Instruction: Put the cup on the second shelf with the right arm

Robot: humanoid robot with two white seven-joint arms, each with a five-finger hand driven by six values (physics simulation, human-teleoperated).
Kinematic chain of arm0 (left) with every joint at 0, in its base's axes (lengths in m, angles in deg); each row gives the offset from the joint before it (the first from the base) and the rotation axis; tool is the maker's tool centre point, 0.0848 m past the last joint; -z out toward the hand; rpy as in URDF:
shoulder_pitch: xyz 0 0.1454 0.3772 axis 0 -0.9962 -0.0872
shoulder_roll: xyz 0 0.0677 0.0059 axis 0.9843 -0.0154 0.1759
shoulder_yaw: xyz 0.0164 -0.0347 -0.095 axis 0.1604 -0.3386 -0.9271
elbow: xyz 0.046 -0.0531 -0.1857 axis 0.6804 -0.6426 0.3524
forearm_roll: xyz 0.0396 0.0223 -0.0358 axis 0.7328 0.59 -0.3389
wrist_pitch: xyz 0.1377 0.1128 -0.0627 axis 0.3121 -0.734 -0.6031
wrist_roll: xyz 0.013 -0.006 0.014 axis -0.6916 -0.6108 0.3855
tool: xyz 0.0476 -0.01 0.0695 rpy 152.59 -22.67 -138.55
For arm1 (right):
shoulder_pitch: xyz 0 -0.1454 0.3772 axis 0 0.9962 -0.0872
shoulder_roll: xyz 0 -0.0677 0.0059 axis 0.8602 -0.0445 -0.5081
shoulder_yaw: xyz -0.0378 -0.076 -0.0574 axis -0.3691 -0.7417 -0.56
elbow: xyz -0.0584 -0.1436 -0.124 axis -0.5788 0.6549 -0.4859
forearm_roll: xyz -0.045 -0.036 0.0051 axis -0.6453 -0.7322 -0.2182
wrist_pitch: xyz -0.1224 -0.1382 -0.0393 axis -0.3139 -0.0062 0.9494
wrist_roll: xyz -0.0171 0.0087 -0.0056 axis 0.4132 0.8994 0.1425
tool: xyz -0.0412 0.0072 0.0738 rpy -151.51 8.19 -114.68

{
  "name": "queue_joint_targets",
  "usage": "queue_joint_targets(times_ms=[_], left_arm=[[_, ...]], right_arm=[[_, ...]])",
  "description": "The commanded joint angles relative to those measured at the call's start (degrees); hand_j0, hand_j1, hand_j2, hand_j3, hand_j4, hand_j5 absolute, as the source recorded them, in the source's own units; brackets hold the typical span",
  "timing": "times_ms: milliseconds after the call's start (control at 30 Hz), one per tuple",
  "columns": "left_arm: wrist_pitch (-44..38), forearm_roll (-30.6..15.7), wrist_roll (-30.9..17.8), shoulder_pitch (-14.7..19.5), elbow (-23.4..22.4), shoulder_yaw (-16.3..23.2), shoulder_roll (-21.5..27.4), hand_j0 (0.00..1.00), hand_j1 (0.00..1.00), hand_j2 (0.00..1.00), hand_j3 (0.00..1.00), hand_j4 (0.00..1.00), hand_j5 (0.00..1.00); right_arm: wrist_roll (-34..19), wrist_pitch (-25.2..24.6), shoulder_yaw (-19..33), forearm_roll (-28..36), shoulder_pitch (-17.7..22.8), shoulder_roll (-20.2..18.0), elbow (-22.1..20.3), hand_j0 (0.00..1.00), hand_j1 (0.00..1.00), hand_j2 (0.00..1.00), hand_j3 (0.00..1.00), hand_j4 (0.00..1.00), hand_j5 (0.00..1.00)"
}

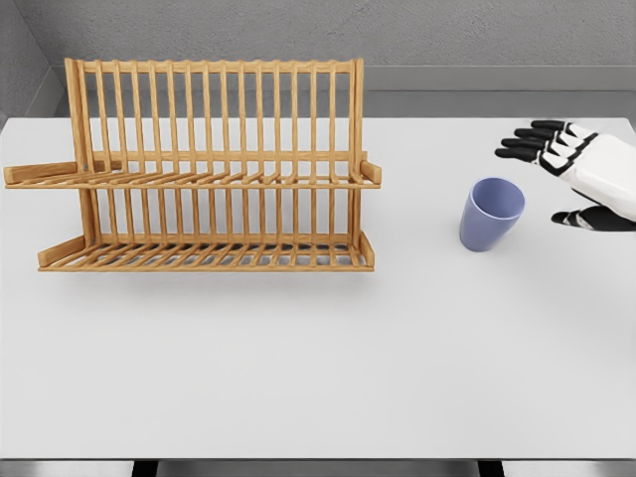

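Observation:
A blue-violet cup (pixel 491 213) stands upright on the white table (pixel 318 358), right of the middle. My right hand (pixel 558 181) hovers just to the cup's right, fingers spread and thumb low, holding nothing; a small gap separates it from the cup. The wooden two-tier dish rack (pixel 209 169) stands at the left, with an upper shelf (pixel 189 179) and a lower shelf (pixel 204 256), both bare. The left arm is out of view.
A grey wall and ledge run behind the table. The table's front edge lies near the bottom of the picture. Bare tabletop separates the rack's right end from the cup.

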State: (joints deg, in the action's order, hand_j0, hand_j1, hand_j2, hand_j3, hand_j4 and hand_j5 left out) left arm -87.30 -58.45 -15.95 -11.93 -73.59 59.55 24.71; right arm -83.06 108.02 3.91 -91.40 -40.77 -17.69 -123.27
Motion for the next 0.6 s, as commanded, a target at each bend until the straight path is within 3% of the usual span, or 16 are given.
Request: queue_joint_targets(times_ms=[0, 167, 300, 433, 467, 533, 567], left_arm=[[0.0, 0.0, 0.0, 0.0, 0.0, 0.0, 0.0, 1.00, 1.00, 1.00, 1.00, 1.00, 1.00], [0.0, 0.0, 0.0, 0.0, 0.0, 0.0, 0.0, 1.00, 1.00, 1.00, 1.00, 1.00, 1.00], [0.0, 0.0, 0.0, 0.0, 0.0, 0.0, 0.0, 1.00, 1.00, 1.00, 1.00, 1.00, 1.00], [0.0, 0.0, 0.0, 0.0, 0.0, 0.0, 0.0, 1.00, 1.00, 1.00, 1.00, 1.00, 1.00], [0.0, 0.0, 0.0, 0.0, 0.0, 0.0, 0.0, 1.00, 1.00, 1.00, 1.00, 1.00, 1.00], [0.0, 0.0, 0.0, 0.0, 0.0, 0.0, 0.0, 1.00, 1.00, 1.00, 1.00, 1.00, 1.00], [0.0, 0.0, 0.0, 0.0, 0.0, 0.0, 0.0, 1.00, 1.00, 1.00, 1.00, 1.00, 1.00]], right_arm=[[0.0, 0.0, -0.3, 0.4, 0.0, -0.1, -0.1, 1.00, 1.00, 1.00, 1.00, 1.00, 1.00], [-0.1, 0.0, 0.1, 0.9, 0.0, -0.5, -0.1, 1.00, 1.00, 1.00, 1.00, 1.00, 1.00], [-29.5, 0.0, 0.2, 1.2, -6.0, 0.2, 0.1, 1.00, 1.00, 1.00, 1.00, 1.00, 1.00], [-29.9, 0.0, -0.1, 1.2, -12.9, 1.6, 0.1, 1.00, 1.00, 1.00, 1.00, 1.00, 1.00], [-29.9, 0.0, -2.1, 1.1, -16.8, 3.3, 0.1, 1.00, 1.00, 1.00, 1.00, 1.00, 1.00], [-29.9, 0.0, -12.5, 0.8, -24.0, 5.9, 2.3, 1.00, 1.00, 1.00, 1.00, 1.00, 1.00], [-29.9, 0.0, -14.0, 0.8, -24.3, 6.1, 4.2, 1.00, 1.00, 1.00, 1.00, 1.00, 1.00]])
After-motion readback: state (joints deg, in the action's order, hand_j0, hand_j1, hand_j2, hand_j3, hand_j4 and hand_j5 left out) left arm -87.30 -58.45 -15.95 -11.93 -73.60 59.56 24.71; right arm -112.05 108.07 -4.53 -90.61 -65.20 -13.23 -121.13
